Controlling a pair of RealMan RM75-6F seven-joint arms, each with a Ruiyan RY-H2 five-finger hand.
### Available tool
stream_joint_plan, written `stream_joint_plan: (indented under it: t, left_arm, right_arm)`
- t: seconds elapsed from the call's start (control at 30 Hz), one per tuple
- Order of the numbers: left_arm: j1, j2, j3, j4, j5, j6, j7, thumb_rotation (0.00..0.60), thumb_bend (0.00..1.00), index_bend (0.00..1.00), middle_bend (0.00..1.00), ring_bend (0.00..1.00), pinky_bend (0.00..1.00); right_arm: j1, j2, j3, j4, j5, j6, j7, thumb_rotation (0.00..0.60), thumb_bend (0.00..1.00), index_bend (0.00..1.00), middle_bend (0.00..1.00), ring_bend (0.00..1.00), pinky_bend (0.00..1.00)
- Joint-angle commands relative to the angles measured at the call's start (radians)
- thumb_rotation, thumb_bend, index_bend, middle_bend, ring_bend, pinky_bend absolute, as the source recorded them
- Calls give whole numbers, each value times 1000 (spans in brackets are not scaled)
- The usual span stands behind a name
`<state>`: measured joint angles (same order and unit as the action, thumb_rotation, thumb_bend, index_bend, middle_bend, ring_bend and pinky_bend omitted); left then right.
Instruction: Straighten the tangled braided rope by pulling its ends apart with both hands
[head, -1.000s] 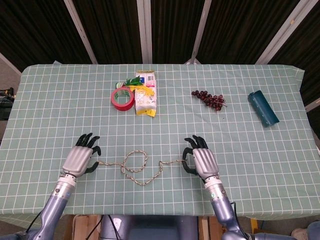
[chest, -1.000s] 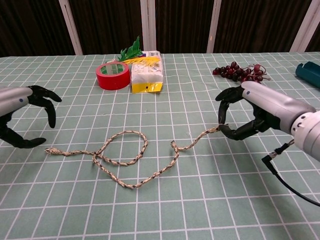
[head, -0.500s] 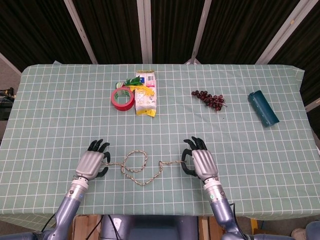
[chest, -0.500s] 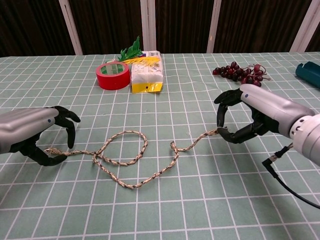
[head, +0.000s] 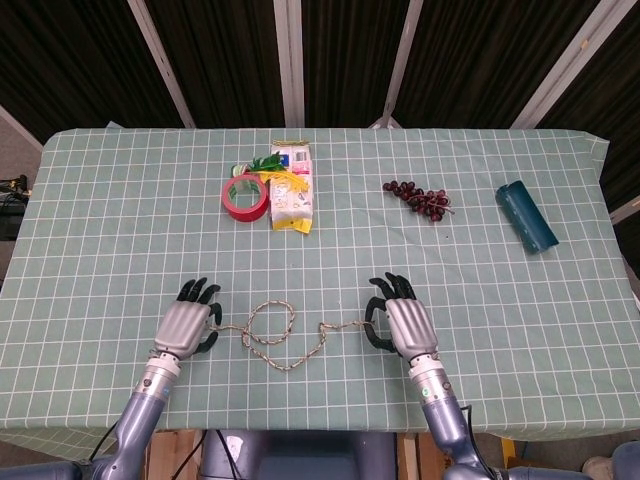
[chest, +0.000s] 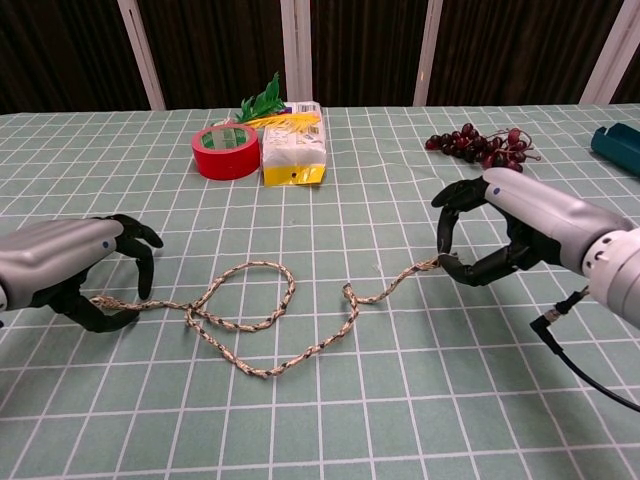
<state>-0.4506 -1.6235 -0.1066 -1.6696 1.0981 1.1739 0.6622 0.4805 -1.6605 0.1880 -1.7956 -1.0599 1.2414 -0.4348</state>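
Observation:
The braided rope (head: 272, 337) (chest: 268, 318) lies on the checked cloth in a loose loop with a crossing, between my two hands. My left hand (head: 188, 325) (chest: 62, 268) arches over the rope's left end, which runs between its curled fingertips and thumb. Whether they press on it is unclear. My right hand (head: 403, 323) (chest: 510, 228) is low at the rope's right end. Its thumb and a fingertip meet there and pinch the end, while the other fingers stay curved apart.
A red tape roll (head: 244, 195) (chest: 225, 152), a yellow-and-white packet (head: 290, 190) (chest: 292, 150) with green leaves, a bunch of dark grapes (head: 417, 198) (chest: 478, 142) and a teal cylinder (head: 526, 217) (chest: 615, 146) lie further back. The table's front edge (head: 300, 428) is close behind my hands.
My left hand has moved right and down onto the rope's left end and curled its fingers over it. The right hand and the rope have barely moved.

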Motion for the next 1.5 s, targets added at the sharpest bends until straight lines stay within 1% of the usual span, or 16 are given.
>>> stream_joint_plan:
  t: [0.03, 0.33, 0.63, 0.83, 0.93, 1.07, 1.17, 1.27, 1.33, 1.5]
  left_arm:
    - [-2, -3, 2, 3, -3, 1, 0, 600, 447, 534, 140, 0, 0]
    - [-10, -10, 10, 12, -10, 5, -1, 600, 463, 564, 146, 0, 0]
    - [-15, -17, 15, 24, -17, 9, -7, 600, 523, 584, 156, 0, 0]
    - [-21, 6, -4, 3, -3, 27, -19, 600, 525, 587, 157, 0, 0]
    - [-21, 43, -24, -23, 3, 42, -34, 600, 525, 587, 157, 0, 0]
    - [-13, 122, -50, -58, 6, 57, -69, 600, 526, 587, 157, 0, 0]
    - [-1, 184, -57, -71, 8, 62, -101, 600, 526, 587, 156, 0, 0]
    - [10, 233, -56, -74, 7, 59, -133, 600, 526, 587, 156, 0, 0]
    - [29, 269, -50, -61, -3, 61, -166, 600, 526, 587, 157, 0, 0]
    - [40, 289, -36, -46, 12, 56, -212, 600, 526, 587, 157, 0, 0]
  right_arm:
    - [0, 0, 0, 0, 0, 1, 1, 600, 514, 651, 192, 0, 0]
    - [2, 2, 1, 0, 2, 3, 0, 600, 515, 651, 192, 0, 0]
    - [0, 11, -2, 3, 2, 7, 1, 600, 517, 651, 192, 0, 0]
    - [-3, 35, 5, -3, -7, 15, 5, 600, 517, 651, 192, 0, 0]
    - [-7, 65, 22, -4, -1, 22, 13, 600, 517, 651, 192, 0, 0]
    - [-20, 126, 56, 4, 32, 28, 37, 600, 517, 651, 192, 0, 0]
    - [-34, 177, 72, 18, 47, 25, 65, 600, 517, 651, 192, 0, 0]
    - [-50, 220, 76, 35, 56, 18, 99, 600, 517, 651, 192, 0, 0]
    - [-75, 259, 72, 65, 73, 14, 132, 600, 517, 651, 192, 0, 0]
    - [-92, 294, 54, 94, 51, -9, 185, 600, 518, 651, 192, 0, 0]
